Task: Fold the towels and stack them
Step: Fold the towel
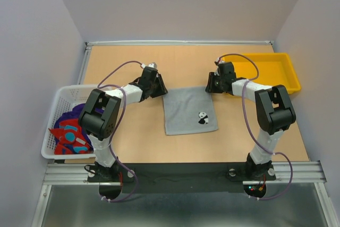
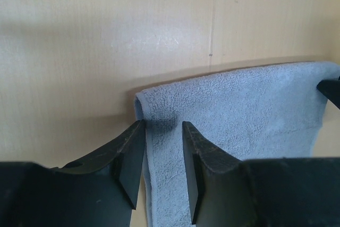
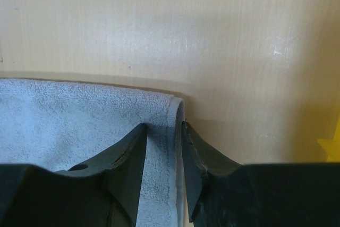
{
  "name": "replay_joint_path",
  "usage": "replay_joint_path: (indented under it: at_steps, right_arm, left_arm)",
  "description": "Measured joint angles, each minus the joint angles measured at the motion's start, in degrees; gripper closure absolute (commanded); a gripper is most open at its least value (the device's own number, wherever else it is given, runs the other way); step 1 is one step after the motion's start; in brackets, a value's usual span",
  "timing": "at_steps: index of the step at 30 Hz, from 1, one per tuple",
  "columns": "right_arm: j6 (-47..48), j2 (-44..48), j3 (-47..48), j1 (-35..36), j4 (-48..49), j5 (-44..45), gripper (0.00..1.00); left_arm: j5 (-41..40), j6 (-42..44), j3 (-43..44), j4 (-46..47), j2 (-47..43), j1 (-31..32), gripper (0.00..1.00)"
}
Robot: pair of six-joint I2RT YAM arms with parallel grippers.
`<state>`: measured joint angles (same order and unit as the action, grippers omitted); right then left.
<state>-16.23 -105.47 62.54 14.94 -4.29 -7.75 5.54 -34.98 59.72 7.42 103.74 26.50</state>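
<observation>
A grey towel [image 1: 188, 111] with a small panda mark lies flat in the middle of the table. My left gripper [image 1: 159, 90] is at its far left corner. In the left wrist view the gripper [image 2: 163, 128] is open, its jaws standing either side of the towel's [image 2: 239, 104] left edge. My right gripper [image 1: 211, 87] is at the far right corner. In the right wrist view it [image 3: 163, 128] is open too, astride the towel's [image 3: 79, 115] right hem. A purple towel [image 1: 66, 116] and a red towel with light-blue marks [image 1: 71, 134] lie in the basket.
A white mesh basket [image 1: 59, 97] stands at the table's left edge. A yellow tray [image 1: 291, 78] stands at the far right, close behind my right arm. Bare wooden table lies behind and in front of the grey towel.
</observation>
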Motion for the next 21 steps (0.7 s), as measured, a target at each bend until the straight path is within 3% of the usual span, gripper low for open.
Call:
replay_joint_path:
  at_steps: [13, 17, 21]
  right_arm:
    - [0.0, 0.0, 0.0, 0.0, 0.04, -0.5, 0.63]
    - [-0.02, 0.0, 0.0, 0.0, 0.04, -0.83, 0.7]
    - [-0.02, 0.0, 0.0, 0.0, 0.04, -0.94, 0.77]
  left_arm:
    - [-0.44, -0.26, -0.02, -0.07, 0.0, 0.0, 0.52]
    - [-0.33, -0.39, 0.11, -0.04, 0.35, 0.0, 0.58]
    - [-0.17, -0.48, 0.31, -0.07, 0.87, 0.0, 0.74]
